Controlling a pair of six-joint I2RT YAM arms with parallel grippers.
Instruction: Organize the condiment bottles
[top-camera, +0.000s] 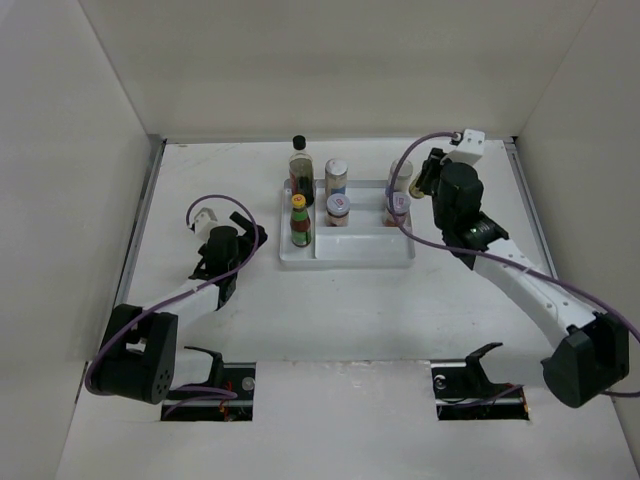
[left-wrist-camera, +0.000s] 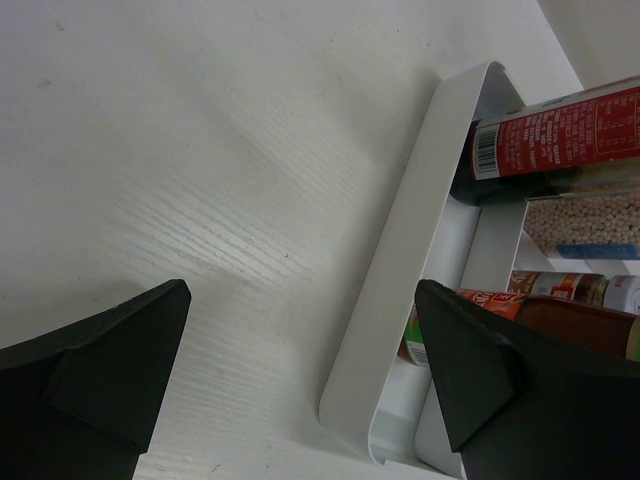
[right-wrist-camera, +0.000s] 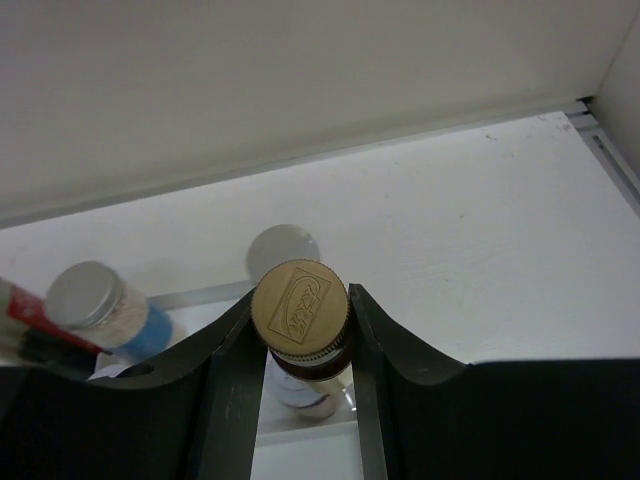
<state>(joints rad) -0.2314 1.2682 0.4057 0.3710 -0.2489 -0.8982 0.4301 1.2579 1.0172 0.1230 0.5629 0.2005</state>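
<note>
A white divided tray holds the bottles. A tall dark bottle with a black cap, a pale-lidded spice jar, a red-green yellow-capped bottle and a small jar stand in its left half. My right gripper is over the tray's right back part. In the right wrist view it is shut on a gold-capped brown bottle, above another jar. My left gripper is open and empty beside the tray's left wall.
The left wrist view shows the dark bottle's red label, a jar of pale grains and the red-green bottle inside the tray. A silver-lidded jar stands left of the held bottle. White walls enclose the table.
</note>
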